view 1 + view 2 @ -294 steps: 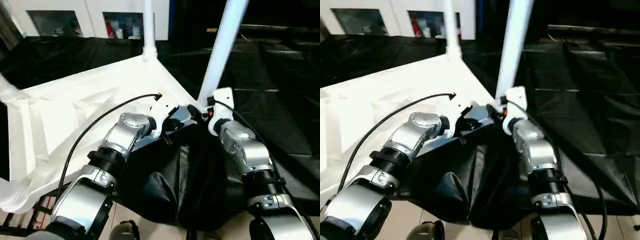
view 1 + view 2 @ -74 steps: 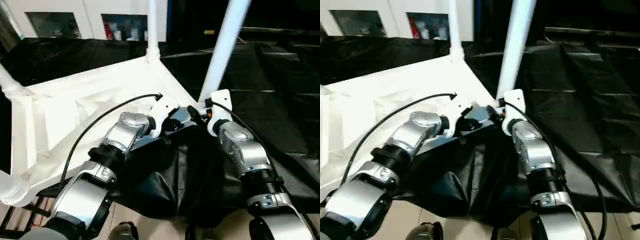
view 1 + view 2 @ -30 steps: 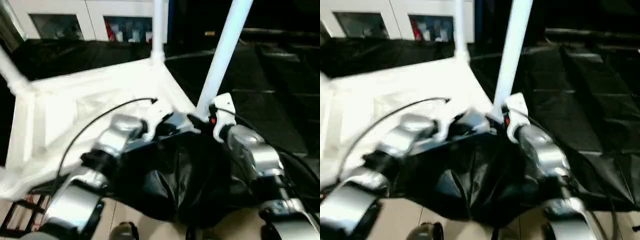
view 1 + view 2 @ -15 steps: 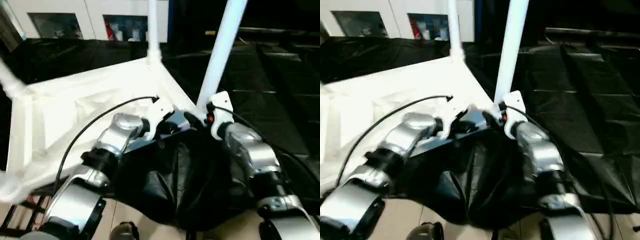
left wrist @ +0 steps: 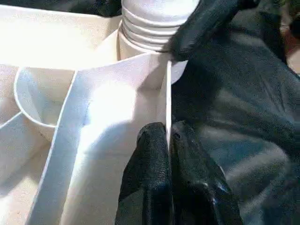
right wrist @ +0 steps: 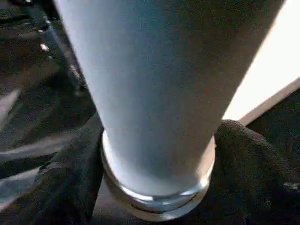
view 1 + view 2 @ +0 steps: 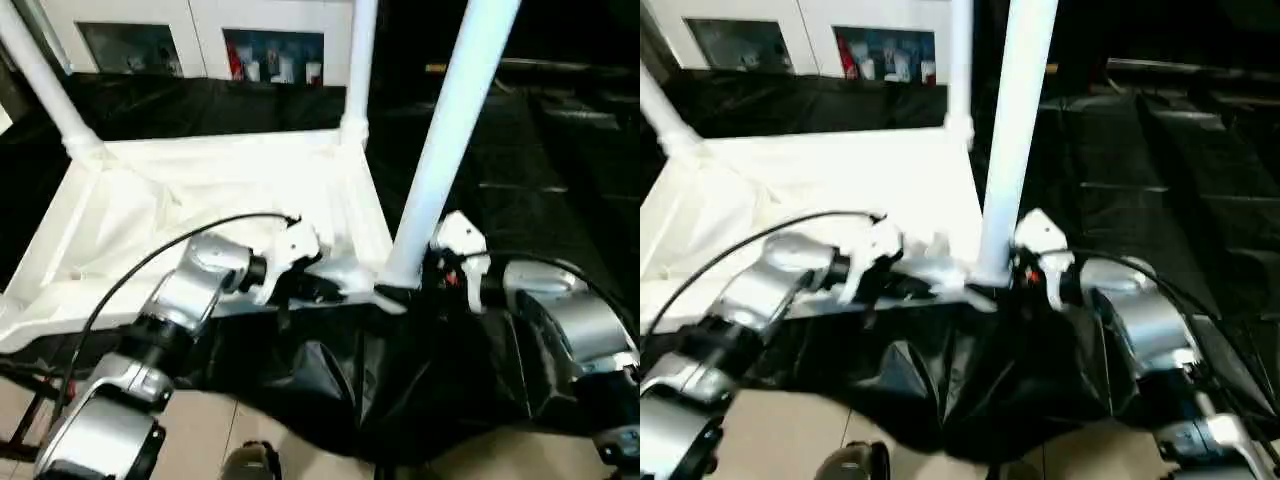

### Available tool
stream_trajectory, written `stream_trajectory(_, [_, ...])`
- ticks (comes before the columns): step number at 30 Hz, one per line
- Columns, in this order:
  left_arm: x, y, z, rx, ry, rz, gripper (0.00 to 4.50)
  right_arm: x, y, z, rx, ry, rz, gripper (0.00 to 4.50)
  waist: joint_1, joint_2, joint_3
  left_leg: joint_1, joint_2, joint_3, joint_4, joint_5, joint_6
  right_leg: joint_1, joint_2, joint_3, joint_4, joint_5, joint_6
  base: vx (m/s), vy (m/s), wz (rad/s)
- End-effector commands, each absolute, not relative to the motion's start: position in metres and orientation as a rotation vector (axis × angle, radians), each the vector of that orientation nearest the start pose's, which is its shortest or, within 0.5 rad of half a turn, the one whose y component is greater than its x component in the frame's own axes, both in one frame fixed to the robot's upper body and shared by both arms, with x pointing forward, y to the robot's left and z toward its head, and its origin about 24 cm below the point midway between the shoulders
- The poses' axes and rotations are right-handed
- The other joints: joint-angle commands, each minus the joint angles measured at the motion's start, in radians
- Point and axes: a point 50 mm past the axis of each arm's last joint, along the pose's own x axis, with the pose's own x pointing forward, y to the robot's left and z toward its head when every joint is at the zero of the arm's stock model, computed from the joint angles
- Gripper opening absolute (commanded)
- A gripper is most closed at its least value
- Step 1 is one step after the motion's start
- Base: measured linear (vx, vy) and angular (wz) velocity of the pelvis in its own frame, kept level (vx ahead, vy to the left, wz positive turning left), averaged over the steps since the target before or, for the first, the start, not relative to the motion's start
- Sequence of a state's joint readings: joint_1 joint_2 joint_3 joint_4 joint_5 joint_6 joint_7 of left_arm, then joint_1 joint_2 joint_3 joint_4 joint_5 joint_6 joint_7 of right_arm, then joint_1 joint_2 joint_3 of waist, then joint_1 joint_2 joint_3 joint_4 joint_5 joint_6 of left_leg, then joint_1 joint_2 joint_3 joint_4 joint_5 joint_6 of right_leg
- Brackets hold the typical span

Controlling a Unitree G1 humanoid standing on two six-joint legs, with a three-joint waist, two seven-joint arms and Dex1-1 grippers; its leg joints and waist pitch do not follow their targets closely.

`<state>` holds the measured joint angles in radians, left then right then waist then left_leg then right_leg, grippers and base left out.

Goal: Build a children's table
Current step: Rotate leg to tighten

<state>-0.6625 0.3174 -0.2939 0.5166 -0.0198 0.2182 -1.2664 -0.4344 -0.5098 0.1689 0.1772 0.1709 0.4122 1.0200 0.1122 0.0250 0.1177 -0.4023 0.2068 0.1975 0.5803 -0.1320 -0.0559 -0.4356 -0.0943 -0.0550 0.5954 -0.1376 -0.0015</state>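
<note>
Left pincer clamped shut on the thin upright rim of the tabletop, one black finger on each face of that wall, right by the near corner socket. Just past the fingertips, the ribbed collar of the near leg seated in the socket, with a black finger of the other arm laid across the collar.

Right pincer closed around the foot of that same leg, black pads pressed on either side of the wide white tube, a ring at its base just above the socket.

Seen from the head, both silver forearms reaching in to the near corner, left from the left side, right from the right, wrists close either side of the leg's base. A black cable arching over the left forearm.

Tabletop lying upside down on the black-draped counter, ribbed underside up, its near edge at the counter's front. Near leg rising steeply, tilted a little to the right. Second leg upright at the far right corner, third leg slanting up from the far left corner.

Black cloth hanging in folds over the counter's front edge, between the arms. White cabinets along the back wall.
</note>
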Motion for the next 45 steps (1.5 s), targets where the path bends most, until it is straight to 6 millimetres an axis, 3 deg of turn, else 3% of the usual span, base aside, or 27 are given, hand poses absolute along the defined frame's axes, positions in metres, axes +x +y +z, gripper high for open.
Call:
stream_trajectory(1, [0.311,0.083,0.091,0.33,0.317,-1.629,0.0,0.299,-0.165,0.085,-0.257,0.403,1.092,3.32,-0.005,-0.017,-0.089,0.03,0.017,-0.011,-0.064,-0.319,0.04,0.051,-0.042,0.031,-0.079,-0.389,-0.184,0.0,0.0,0.0])
stream_trajectory(8, [0.323,0.08,0.092,0.33,0.305,-1.491,0.0,0.301,-0.155,0.073,-0.234,0.403,1.021,2.8,-0.007,-0.019,-0.088,0.026,0.014,-0.012,-0.064,-0.312,0.032,0.051,-0.042,0.03,-0.08,-0.399,-0.172,0.0,0.0,0.0])
stream_trajectory(10, [0.333,0.078,0.093,0.331,0.302,-1.381,0.0,0.309,-0.151,0.065,-0.194,0.404,0.896,2.79,-0.012,-0.018,-0.088,0.027,0.011,-0.012,-0.063,-0.317,0.021,0.046,-0.04,0.029,-0.082,-0.416,-0.167,0.0,0.0,0.0])
stream_trajectory(13, [0.349,0.074,0.095,0.311,0.305,-1.192,0.0,0.321,-0.144,0.052,-0.137,0.421,0.682,2.77,-0.024,-0.022,-0.089,0.025,0.007,-0.013,-0.064,-0.314,0.008,0.05,-0.041,0.026,-0.083,-0.424,-0.161,0.0,0.0,0.0])
stream_trajectory(14, [0.349,0.074,0.095,0.311,0.305,-1.192,0.0,0.321,-0.144,0.052,-0.137,0.421,0.682,2.77,-0.026,-0.016,-0.09,0.023,0.007,-0.015,-0.063,-0.313,0.007,0.05,-0.041,0.027,-0.08,-0.418,-0.163,0.0,0.0,0.0])
stream_trajectory(16, [0.362,0.069,0.097,0.252,0.311,-1.011,0.0,0.33,-0.133,0.043,-0.084,0.433,0.516,2.77,-0.032,-0.016,-0.09,0.027,0.004,-0.013,-0.062,-0.319,0.003,0.046,-0.04,0.027,-0.085,-0.422,-0.163,0.0,0.0,0.0])
stream_trajectory(20, [0.367,0.06,0.099,0.222,0.291,-0.941,0.0,0.339,-0.113,0.04,-0.023,0.406,0.422,2.77,-0.033,-0.015,-0.092,0.025,0.003,-0.014,-0.063,-0.316,0.005,0.05,-0.039,0.025,-0.086,-0.4,-0.164,0.0,0.0,0.0])
stream_trajectory(22, [0.366,0.057,0.099,0.222,0.285,-0.955,0.0,0.34,-0.107,0.041,-0.004,0.392,0.444,2.77,-0.031,-0.015,-0.094,0.025,0.004,-0.014,-0.063,-0.304,0.016,0.053,-0.038,0.026,-0.082,-0.357,-0.167,0.0,0.0,0.0])
stream_trajectory(23, [0.365,0.054,0.1,0.225,0.277,-0.971,0.0,0.341,-0.102,0.043,0.005,0.379,0.464,3.33,-0.03,-0.015,-0.094,0.024,0.004,-0.013,-0.064,-0.297,0.019,0.054,-0.036,0.026,-0.08,-0.341,-0.169,0.0,0.0,0.0])
stream_trajectory(24, [0.362,0.051,0.1,0.232,0.262,-1.017,0.0,0.341,-0.096,0.047,0.009,0.362,0.5,3.47,-0.029,-0.015,-0.094,0.024,0.005,-0.012,-0.063,-0.293,0.025,0.055,-0.036,0.027,-0.079,-0.319,-0.175,0.0,0.0,0.0])
stream_trajectory(31, [0.352,0.055,0.098,0.256,0.244,-1.166,0.0,0.34,-0.098,0.059,-0.079,0.292,0.629,3.67,-0.034,-0.015,-0.09,0.024,0.006,-0.011,-0.066,-0.311,0.033,0.057,-0.038,0.027,-0.083,-0.351,-0.172,0.0,0.0,0.0])
stream_trajectory(35, [0.336,0.065,0.095,0.31,0.216,-1.371,0.0,0.328,-0.119,0.066,-0.178,0.287,0.812,3.67,-0.026,-0.016,-0.09,0.024,0.01,-0.012,-0.067,-0.303,0.044,0.062,-0.038,0.029,-0.081,-0.337,-0.175,0.0,0.0,0.0])
stream_trajectory(37, [0.329,0.069,0.094,0.321,0.224,-1.447,0.0,0.323,-0.127,0.068,-0.217,0.295,0.874,3.67,-0.023,-0.012,-0.089,0.028,0.015,-0.01,-0.067,-0.311,0.047,0.055,-0.039,0.032,-0.08,-0.329,-0.183,0.0,0.0,0.0])
stream_trajectory(41, [0.324,0.075,0.091,0.34,0.255,-1.489,0.0,0.314,-0.139,0.07,-0.262,0.319,0.961,3.67,-0.018,-0.012,-0.087,0.034,0.017,-0.009,-0.069,-0.337,0.038,0.052,-0.037,0.032,-0.08,-0.349,-0.191,0.0,0.0,0.0])
stream_trajectory(45, [0.319,0.083,0.089,0.34,0.278,-1.539,0.0,0.3,-0.151,0.073,-0.286,0.372,1.084,3.67,-0.013,-0.013,-0.085,0.031,0.018,-0.011,-0.071,-0.356,0.036,0.052,-0.04,0.033,-0.082,-0.387,-0.182,0.0,0.0,0.0])
